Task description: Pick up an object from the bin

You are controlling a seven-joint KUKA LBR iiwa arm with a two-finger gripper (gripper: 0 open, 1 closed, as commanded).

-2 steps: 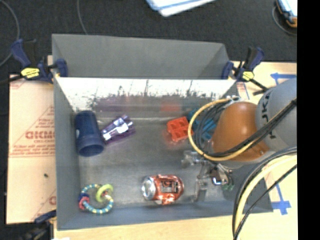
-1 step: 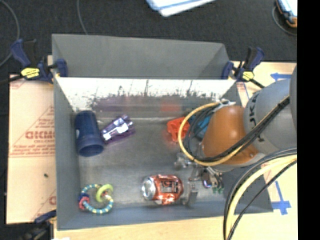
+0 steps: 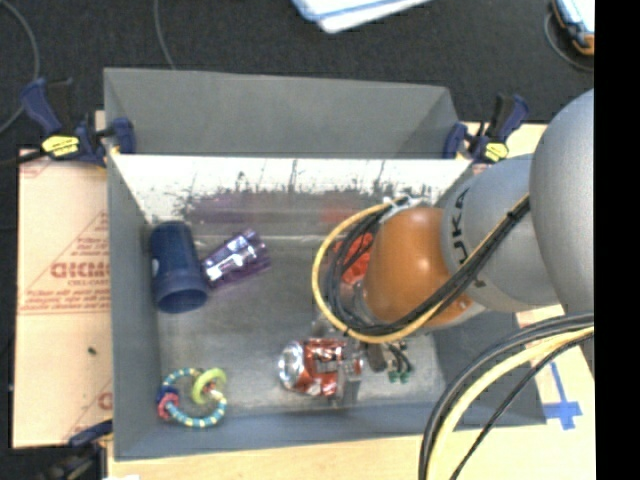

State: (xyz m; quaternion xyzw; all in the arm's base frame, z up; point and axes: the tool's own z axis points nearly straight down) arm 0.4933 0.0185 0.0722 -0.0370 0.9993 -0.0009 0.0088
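Red-and-silver crushed can [image 3: 312, 366] lies touching the tool's [image 3: 352, 370] left, by the near wall; grip state cannot be told.

I see a blue cup [image 3: 176, 266] lying on its side at left, a purple bottle [image 3: 236, 257] just beside it, and a coloured ring toy [image 3: 194, 396] well apart at front left.

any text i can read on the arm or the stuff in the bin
"UKA": on the grey arm, beside the orange cover.
Purple bottle: white label, too blurred to read.
Red and silver crumpled packet: print too blurred to read.
Blue cup: no text seen.
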